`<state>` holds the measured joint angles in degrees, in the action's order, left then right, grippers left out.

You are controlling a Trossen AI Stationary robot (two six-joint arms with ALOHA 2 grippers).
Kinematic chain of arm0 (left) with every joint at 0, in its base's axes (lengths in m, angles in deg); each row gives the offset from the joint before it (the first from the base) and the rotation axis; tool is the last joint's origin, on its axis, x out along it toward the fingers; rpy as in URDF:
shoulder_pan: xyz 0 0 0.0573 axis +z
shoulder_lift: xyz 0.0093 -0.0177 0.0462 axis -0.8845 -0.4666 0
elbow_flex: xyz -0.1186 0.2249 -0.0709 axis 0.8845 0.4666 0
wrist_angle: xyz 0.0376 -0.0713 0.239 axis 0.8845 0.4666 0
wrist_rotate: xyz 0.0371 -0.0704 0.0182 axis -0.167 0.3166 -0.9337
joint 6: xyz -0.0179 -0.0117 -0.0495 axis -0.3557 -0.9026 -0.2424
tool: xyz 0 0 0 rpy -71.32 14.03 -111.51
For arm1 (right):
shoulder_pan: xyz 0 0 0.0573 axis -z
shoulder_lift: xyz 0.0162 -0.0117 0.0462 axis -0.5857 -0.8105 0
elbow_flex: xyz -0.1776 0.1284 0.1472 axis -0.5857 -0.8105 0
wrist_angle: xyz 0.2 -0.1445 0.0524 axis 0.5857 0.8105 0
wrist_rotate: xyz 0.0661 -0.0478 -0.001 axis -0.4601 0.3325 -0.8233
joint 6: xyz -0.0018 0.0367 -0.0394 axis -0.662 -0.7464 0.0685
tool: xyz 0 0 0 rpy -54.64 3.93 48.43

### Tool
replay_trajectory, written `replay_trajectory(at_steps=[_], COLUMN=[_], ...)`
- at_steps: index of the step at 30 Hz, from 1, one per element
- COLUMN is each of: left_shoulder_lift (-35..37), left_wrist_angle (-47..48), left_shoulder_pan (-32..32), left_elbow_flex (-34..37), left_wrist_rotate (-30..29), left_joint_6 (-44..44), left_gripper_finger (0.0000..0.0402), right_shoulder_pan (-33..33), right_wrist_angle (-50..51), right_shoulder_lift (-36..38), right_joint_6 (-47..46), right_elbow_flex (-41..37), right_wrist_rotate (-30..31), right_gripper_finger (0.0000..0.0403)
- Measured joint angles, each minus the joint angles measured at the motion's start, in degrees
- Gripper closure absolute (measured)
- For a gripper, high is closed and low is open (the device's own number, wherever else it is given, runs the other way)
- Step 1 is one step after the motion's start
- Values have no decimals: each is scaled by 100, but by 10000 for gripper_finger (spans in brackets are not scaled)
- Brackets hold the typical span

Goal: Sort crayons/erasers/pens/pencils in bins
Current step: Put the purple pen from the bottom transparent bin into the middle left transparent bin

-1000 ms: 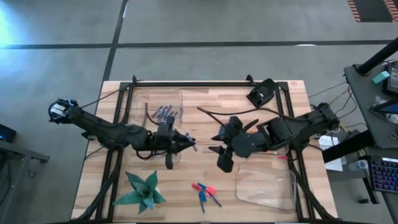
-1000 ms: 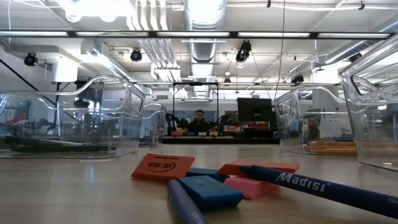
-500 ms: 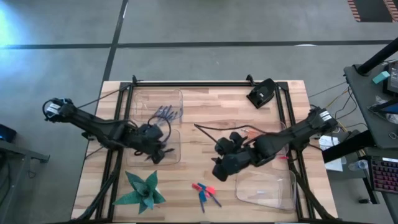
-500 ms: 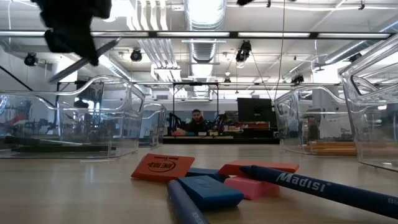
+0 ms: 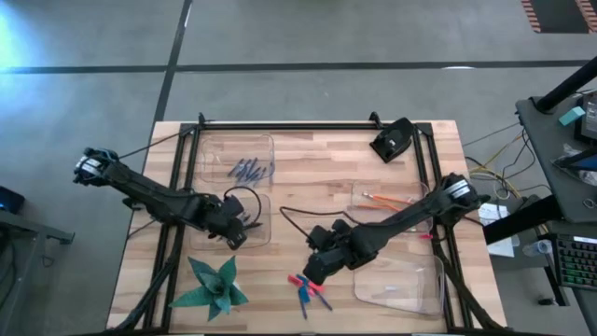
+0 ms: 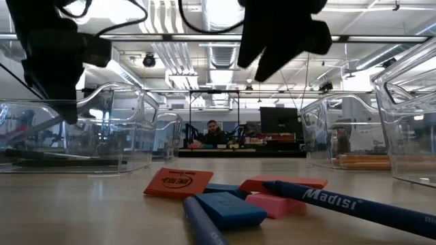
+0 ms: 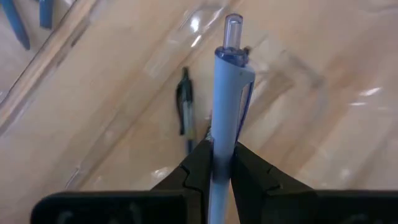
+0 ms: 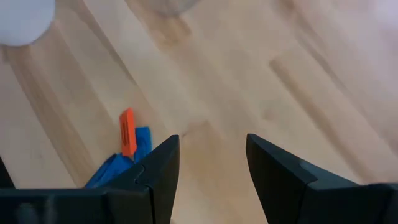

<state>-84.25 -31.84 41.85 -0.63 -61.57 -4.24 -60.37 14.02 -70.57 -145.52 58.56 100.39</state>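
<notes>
While sorting is partway | left gripper [image 7: 214,163] clamps a blue pen [image 7: 229,93] over the pen bin [image 5: 250,224] | right gripper [image 8: 205,165], fingers spread and empty, nears the erasers [image 5: 305,283] loose on the table [image 5: 317,177] | pencils [image 5: 384,199] already binned.

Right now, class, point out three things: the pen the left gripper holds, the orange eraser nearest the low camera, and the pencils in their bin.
pen [image 7: 227,93], left wrist view, on the middle of its pale blue barrel.
orange eraser [image 6: 178,182], low view, on its printed top face.
pencils [image 5: 384,199], high view, mid-length on the orange sticks.
</notes>
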Motion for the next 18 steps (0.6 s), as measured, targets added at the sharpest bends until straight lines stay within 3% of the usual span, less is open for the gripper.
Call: replay_trajectory(at_steps=[18], left_shoulder_lift=[-945], left_wrist_angle=[-13], left_shoulder_pan=[-7], left_elbow_flex=[-18], left_wrist_rotate=[580], left_joint_6=[478], left_gripper_finger=[372], right_shoulder_pan=[-320], right_wrist_angle=[-1176], right_shoulder_lift=[-662], right_joint_6=[-815], right_elbow_flex=[3], right_wrist_rotate=[-441], right_gripper_finger=[227])
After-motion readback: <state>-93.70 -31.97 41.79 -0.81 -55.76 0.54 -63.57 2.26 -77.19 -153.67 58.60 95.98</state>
